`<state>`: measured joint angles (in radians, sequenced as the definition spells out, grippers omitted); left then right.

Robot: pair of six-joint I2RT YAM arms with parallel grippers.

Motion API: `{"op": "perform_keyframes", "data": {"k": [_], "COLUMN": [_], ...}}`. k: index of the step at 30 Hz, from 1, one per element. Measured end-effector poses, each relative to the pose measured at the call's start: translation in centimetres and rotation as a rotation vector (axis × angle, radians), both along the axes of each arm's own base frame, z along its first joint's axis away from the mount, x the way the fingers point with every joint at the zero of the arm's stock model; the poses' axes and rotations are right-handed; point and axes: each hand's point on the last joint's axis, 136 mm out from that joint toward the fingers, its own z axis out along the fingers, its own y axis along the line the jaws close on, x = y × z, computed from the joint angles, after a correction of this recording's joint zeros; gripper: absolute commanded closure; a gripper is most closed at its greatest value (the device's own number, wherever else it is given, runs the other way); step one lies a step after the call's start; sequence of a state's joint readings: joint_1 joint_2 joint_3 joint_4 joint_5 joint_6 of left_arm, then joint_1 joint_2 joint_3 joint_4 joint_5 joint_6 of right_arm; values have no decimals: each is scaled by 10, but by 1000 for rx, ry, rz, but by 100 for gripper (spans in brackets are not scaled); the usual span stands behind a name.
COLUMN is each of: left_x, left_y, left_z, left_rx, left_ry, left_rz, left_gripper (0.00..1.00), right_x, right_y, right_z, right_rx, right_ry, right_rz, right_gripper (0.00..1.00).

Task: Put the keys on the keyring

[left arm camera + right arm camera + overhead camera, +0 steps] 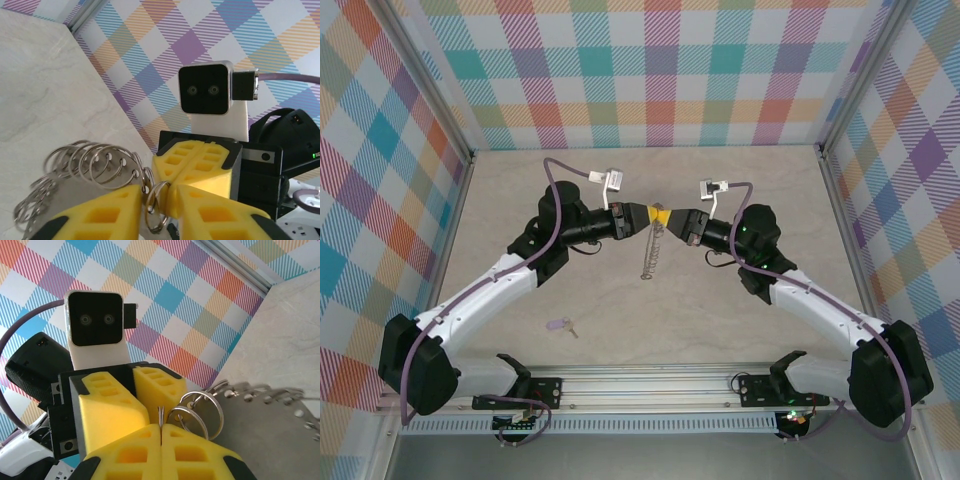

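A large silver-grey keyring (650, 255) hangs in mid-air over the middle of the table (780, 180), held up between the tips of two robot arms that meet nose to nose. It dangles edge-on from the grippers, its rim lined with many small wire loops.

The right gripper (161, 432) has its yellow fingers pressed fully together, with a thin sliver of the keyring's metal pinched in the seam between them. In the right wrist view, two of the small loops stand just beside those fingers and the rest of the hoop stretches away to the right.

The left gripper (157, 197) faces it, tip almost touching tip. Its yellow fingers stand a narrow gap apart, and one small loop of the keyring sits in that gap. Whether the fingers actually press on the loop cannot be told.

The key (560, 325), tiny with a pale lilac head and a short metal blade, lies flat on the table well apart from the keyring, near the front edge beside the left arm.

Pastel plaid walls (650, 70) enclose the pale stone-patterned table on three sides.
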<state>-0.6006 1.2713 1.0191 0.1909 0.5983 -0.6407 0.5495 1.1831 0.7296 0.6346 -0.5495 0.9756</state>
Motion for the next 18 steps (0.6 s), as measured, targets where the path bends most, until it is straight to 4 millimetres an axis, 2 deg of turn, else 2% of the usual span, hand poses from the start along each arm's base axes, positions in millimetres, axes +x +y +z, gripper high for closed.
{"op": "perform_keyframes", "data": {"k": [2,5,7,11,12,14,16,18], "left_x": [-1,-1,-2,-2,-2,-2,-2,-2], "left_y": [0,2,2,3,3,3,3,4], "left_z": [2,5,6,8,8,7,4,2], "left_rx": [-5,-7,-11,-13,-12,-12,-1,6], "left_ry": [-4,-11,-12,-15,-15,-15,-8,-7], "left_rz": [-2,1,3,6,7,6,10,8], "left_gripper": [89,93,98,100,100,100,100,100], "right_x": [0,0,0,0,0,0,-1,-5], "right_y": [0,1,1,1,1,1,0,-7], "right_z": [0,2,3,4,4,3,4,7], "right_rx": [1,3,5,6,6,1,-14,-34], "right_ry": [-2,-5,-6,-7,-7,-6,-15,-20], "right_rz": [1,-1,-5,-6,-7,-9,-20,-49], "right_gripper": [100,100,100,100,93,59,33,12]}}
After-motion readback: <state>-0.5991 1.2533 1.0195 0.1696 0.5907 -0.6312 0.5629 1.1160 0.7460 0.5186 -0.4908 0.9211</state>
